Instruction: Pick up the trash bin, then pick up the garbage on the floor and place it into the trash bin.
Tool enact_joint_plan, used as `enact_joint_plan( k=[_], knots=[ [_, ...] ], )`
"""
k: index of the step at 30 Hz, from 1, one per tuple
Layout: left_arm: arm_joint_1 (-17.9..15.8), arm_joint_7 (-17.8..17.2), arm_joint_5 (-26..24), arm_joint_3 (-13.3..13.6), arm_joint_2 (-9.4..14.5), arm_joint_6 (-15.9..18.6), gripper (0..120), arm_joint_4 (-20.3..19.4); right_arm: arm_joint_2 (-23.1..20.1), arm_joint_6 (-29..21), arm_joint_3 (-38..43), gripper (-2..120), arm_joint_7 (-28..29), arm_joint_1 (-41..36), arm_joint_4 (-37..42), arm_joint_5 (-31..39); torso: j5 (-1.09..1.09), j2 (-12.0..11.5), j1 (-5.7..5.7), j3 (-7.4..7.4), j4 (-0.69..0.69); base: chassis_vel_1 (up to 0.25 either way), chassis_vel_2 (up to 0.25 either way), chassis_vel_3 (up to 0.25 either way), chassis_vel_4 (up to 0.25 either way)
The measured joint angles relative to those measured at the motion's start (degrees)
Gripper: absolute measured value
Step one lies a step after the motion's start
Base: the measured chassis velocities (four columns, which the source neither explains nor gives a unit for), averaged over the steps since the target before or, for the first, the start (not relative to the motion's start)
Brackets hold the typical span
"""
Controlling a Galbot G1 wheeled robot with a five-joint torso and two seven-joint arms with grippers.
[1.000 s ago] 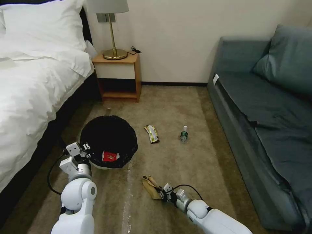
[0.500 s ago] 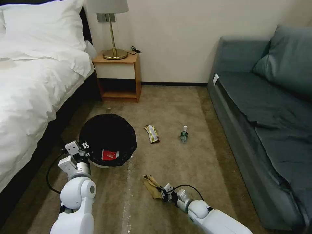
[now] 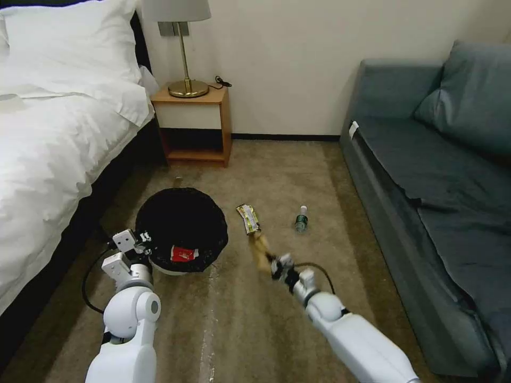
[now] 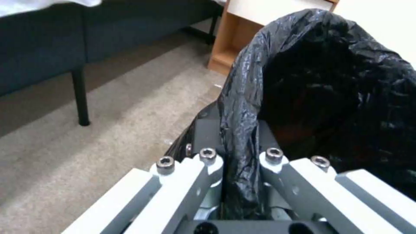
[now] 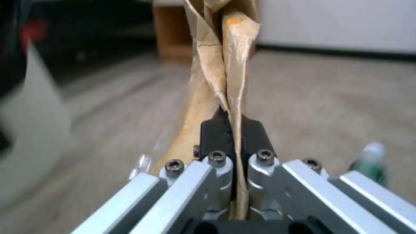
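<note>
The trash bin (image 3: pixel 181 223), white with a black liner, hangs just over the carpet at the left. My left gripper (image 3: pixel 142 240) is shut on its left rim, and the liner (image 4: pixel 242 136) is pinched between the fingers. A red-and-white carton (image 3: pixel 183 254) lies inside the bin. My right gripper (image 3: pixel 274 265) is shut on the crumpled brown paper bag (image 3: pixel 260 249), held off the floor to the right of the bin; the bag (image 5: pixel 221 65) stands up from the jaws. The yellow-green wrapper (image 3: pixel 248 218) and the small bottle (image 3: pixel 301 219) lie on the carpet beyond.
A bed (image 3: pixel 48 133) runs along the left and a grey sofa (image 3: pixel 436 175) along the right. A wooden nightstand (image 3: pixel 194 125) with a brass lamp (image 3: pixel 186 80) stands at the back wall. Open carpet lies between the two arms.
My right gripper has lifted the brown paper bag off the carpet and carried it forward, nearer the bin. The bin and left gripper have shifted only slightly.
</note>
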Motion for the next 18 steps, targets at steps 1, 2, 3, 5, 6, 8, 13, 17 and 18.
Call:
enact_joint_plan(
  k=[1, 2, 3, 5, 6, 8, 13, 17, 18],
  knots=[
    [0.0, 0.0, 0.0, 0.2, 0.0, 0.0, 4, 0.0, -0.3, -0.4, 0.4, 0, 0.9, 0.2, 1.2, 0.6, 0.03, 0.0, 0.00, 0.00, 0.01, 0.000, 0.000, 0.000, 0.000],
    [-0.1, 0.0, 0.0, 0.8, 0.0, 0.1, 4, 0.1, -1.0, -1.1, 1.0, 0, 2.4, 1.0, 3.8, 1.6, 0.11, 0.0, 0.01, 0.05, -0.02, 0.000, 0.000, 0.000, 0.000],
    [-0.1, 0.0, 0.0, 0.8, 0.0, 0.1, 4, 0.1, -1.0, -1.1, 1.0, 0, 2.4, 1.0, 3.8, 1.6, 0.11, 0.0, 0.01, 0.05, -0.02, 0.000, 0.000, 0.000, 0.000],
    [-0.3, 0.0, 0.1, 1.4, 0.0, 0.1, 4, 0.5, -1.8, -1.9, 1.8, 0, 5.4, 3.5, 9.8, 3.7, -0.09, 0.0, 0.00, -0.02, 0.00, 0.000, 0.000, 0.000, 0.000],
    [-0.3, 0.0, 0.1, 1.4, 0.0, 0.1, 4, 0.5, -1.8, -1.9, 1.8, 0, 5.4, 3.5, 9.8, 3.7, -0.09, 0.0, 0.00, -0.02, 0.00, 0.000, 0.000, 0.000, 0.000],
    [0.0, 0.1, 0.2, 1.5, 0.1, 0.0, 4, 0.6, -1.8, -3.2, -0.1, 0, 8.1, 4.6, 14.2, 5.5, 0.09, 0.0, 0.00, 0.02, 0.00, 0.000, 0.000, 0.000, 0.000],
    [0.5, 0.2, 0.5, 1.6, 0.4, 0.0, 4, 0.6, -1.5, -5.0, -5.5, 0, 11.2, 6.2, 22.1, 7.1, 0.04, 0.0, 0.00, 0.01, 0.01, 0.000, 0.000, 0.000, 0.000],
    [0.6, 0.2, 0.8, 1.7, 0.3, 0.0, 4, 0.2, -0.5, -6.0, -9.4, 0, 12.0, 7.1, 25.6, 7.3, 0.03, 0.0, 0.00, 0.00, 0.02, 0.000, 0.000, 0.000, 0.000],
    [0.6, 0.2, 0.9, 1.8, 0.3, -0.1, 4, 0.1, -0.1, -6.2, -10.5, 0, 12.2, 7.3, 26.2, 7.3, 0.01, 0.0, 0.00, 0.00, 0.02, 0.000, 0.000, 0.000, 0.000]
  ],
)
